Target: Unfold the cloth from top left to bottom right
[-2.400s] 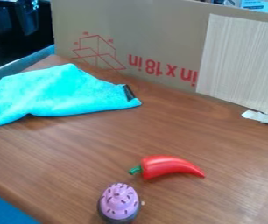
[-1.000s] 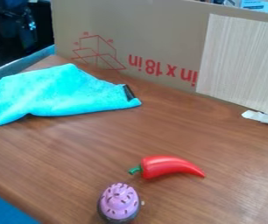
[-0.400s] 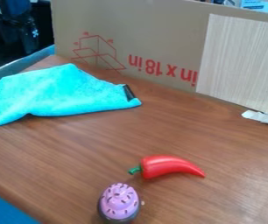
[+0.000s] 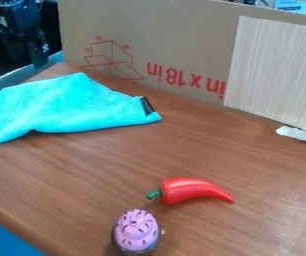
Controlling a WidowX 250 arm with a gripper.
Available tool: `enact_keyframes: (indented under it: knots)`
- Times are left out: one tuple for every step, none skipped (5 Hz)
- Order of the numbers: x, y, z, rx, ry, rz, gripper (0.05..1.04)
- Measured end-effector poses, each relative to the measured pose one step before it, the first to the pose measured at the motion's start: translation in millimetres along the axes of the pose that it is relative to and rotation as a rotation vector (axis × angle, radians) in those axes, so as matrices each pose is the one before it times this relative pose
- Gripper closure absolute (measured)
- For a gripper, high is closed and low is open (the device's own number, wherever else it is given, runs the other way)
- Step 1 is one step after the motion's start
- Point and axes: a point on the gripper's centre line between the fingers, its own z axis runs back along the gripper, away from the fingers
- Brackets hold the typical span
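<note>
Gripper [image 4: 38, 56] hangs at upper left, behind the cloth [image 4: 62, 107]; whether open or closed, I can't tell. Cloth lies bunched on the table's [image 4: 202, 150] left; pinching several layers could drag it whole. Its dark tag [image 4: 147, 105] is unreadable; upside-down red print [image 4: 185, 80] marks the cardboard [image 4: 176, 40].

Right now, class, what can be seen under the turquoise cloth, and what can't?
Brown tabletop shows right up to the near edge of the cloth. Anything directly beneath is covered, so it can't be told.
</note>
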Motion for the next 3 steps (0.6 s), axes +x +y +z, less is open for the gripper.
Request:
enact_keyframes:
  knots:
    - [3.69, -6.23, -9.97, -0.0128, 0.0079, -0.0015, 0.084]
    - [6.39, -0.24, -4.12, 0.0219, -0.0103, -0.0005, 0.084]
    - [2.92, -0.08, -6.17, 0.0192, -0.0034, 0.0089, 0.084]
